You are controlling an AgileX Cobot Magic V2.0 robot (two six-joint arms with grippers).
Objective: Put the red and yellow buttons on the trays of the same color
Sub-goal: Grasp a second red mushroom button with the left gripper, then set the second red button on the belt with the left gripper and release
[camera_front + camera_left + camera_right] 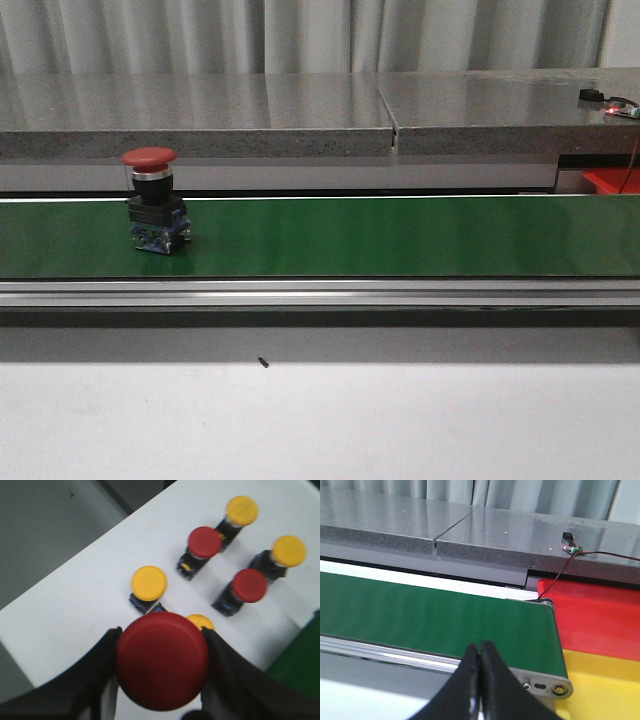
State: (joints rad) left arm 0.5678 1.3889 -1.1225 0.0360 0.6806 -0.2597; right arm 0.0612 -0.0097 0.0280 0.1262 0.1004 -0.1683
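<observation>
A red button (152, 200) stands upright on the green belt (400, 235) at the left, seen in the front view. In the left wrist view my left gripper (162, 662) is shut on another red button (162, 660), its cap filling the gap between the black fingers (100, 670). Below it on a white surface (75, 595) stand more buttons, red (204, 542) and yellow (149, 582). In the right wrist view my right gripper (481, 652) is shut on nothing, above the belt's near rail. The red tray (592, 620) and the yellow tray (605, 680) lie at the belt's end.
A grey stone ledge (300, 110) runs behind the belt, with a small sensor and wire (570, 547) on it. A metal rail (320, 292) borders the belt's near side. A corner of the red tray (612, 180) shows at the far right.
</observation>
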